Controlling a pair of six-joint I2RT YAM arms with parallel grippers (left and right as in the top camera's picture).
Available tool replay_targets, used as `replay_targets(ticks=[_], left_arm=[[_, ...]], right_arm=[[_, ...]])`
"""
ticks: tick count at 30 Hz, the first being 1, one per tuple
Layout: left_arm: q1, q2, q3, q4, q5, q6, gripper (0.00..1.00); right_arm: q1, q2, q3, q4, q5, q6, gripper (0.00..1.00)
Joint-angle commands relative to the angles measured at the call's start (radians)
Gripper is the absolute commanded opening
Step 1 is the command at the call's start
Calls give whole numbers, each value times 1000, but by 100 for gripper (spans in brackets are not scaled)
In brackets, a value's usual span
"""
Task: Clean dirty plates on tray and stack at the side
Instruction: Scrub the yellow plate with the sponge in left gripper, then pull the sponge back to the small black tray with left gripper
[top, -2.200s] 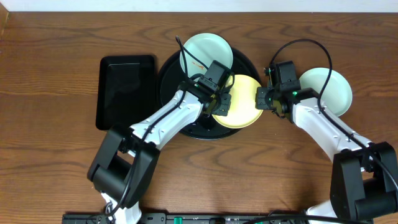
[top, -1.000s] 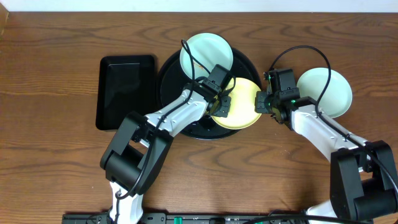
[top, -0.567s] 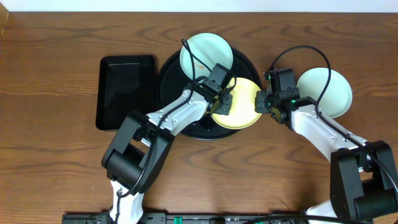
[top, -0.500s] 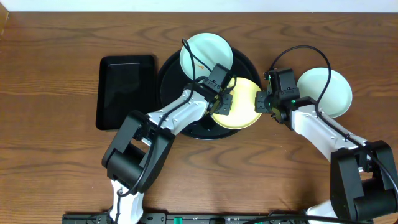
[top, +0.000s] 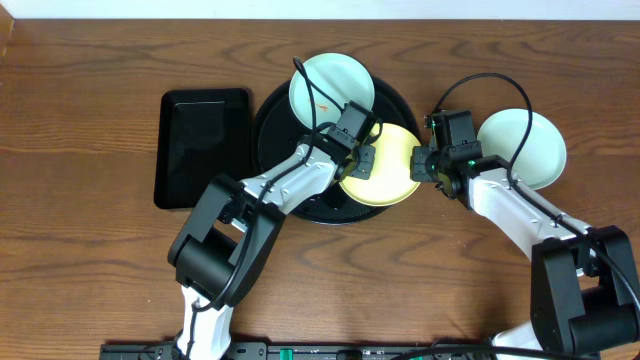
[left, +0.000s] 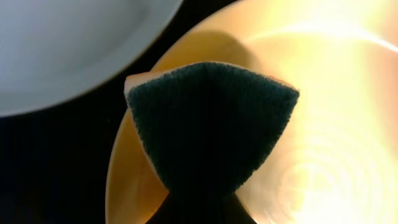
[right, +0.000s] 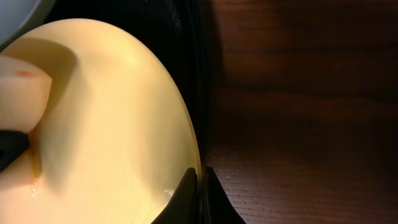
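Note:
A pale yellow plate (top: 388, 165) lies on the right part of the round black tray (top: 272, 130), overhanging its rim. My left gripper (top: 358, 163) is shut on a sponge (left: 211, 130), dark green face toward my left wrist camera, pressed on the yellow plate's (left: 323, 112) left side. My right gripper (top: 422, 163) is shut on the yellow plate's (right: 112, 124) right rim, fingers (right: 199, 186) pinching it. A mint-blue plate (top: 331, 82) with a small orange smear sits at the tray's back. Another mint-blue plate (top: 530, 145) sits on the table at the right.
A rectangular black tray (top: 203, 145) lies left of the round tray. Brown wooden table (top: 90, 250) all round. My arms' cables arch over the back plate and the right plate.
My left gripper with the sponge has moved lower over the yellow plate. The right gripper has kept its hold on the rim.

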Motion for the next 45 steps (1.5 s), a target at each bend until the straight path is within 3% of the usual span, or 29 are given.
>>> replay_targets(ticks=[1, 11, 15, 21, 24, 30, 37, 41, 45], left_arm=[[4, 56, -5, 17, -65, 27, 8], [4, 56, -5, 204, -76, 94, 8], [5, 34, 6, 274, -99, 179, 8], [5, -143, 31, 277, -276, 183, 8], [14, -261, 31, 254, -296, 182, 8], [71, -504, 31, 54, -297, 153, 8], [245, -679, 31, -338, -295, 17, 8], [356, -685, 29, -534, -219, -19, 8], [444, -669, 26, -682, -159, -19, 8]], right_arm=[[10, 7, -8, -4, 6, -12, 1], [10, 7, -8, -12, 6, -13, 1], [10, 7, -8, -12, 6, -12, 1], [10, 7, -8, -13, 6, -13, 1], [10, 7, -8, -13, 6, -13, 1], [10, -2, 18, -34, -5, -24, 1], [73, -90, 176, -192, 31, -119, 1], [153, -135, 251, -227, 158, -194, 1], [254, -147, 287, -230, 415, -301, 1]])
